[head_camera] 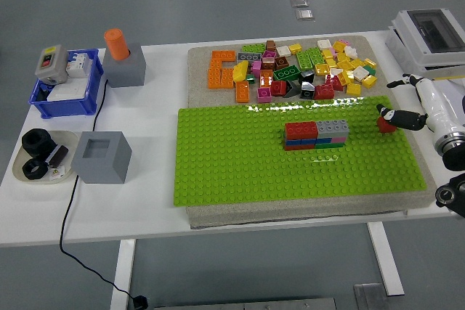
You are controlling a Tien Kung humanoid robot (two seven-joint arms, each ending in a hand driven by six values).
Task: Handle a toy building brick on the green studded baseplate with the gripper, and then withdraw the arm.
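Left of the green studded baseplate (240,157) sit 1 blue bin (64,96) of electrical parts, 1 dish (36,172) holding 2 black nuts, and 2 grey blocks, the far grey block (125,67) carrying 1 orange cylinder (115,43), the near grey block (102,157) hollow-topped. Behind the baseplate lies 1 heap of loose bricks (294,69). On the baseplate, right of its middle, stands 1 small brick wall (315,135) of red, grey, blue, pink and green pieces. At the baseplate's right edge sits 1 red brick (385,123), alone on the studs. 1 robot arm shows, entering from the right: the right hand (415,103) is white with black fingertips, its fingers loosely spread and holding nothing, 1 fingertip (388,114) just at the red brick; whether it touches is unclear.
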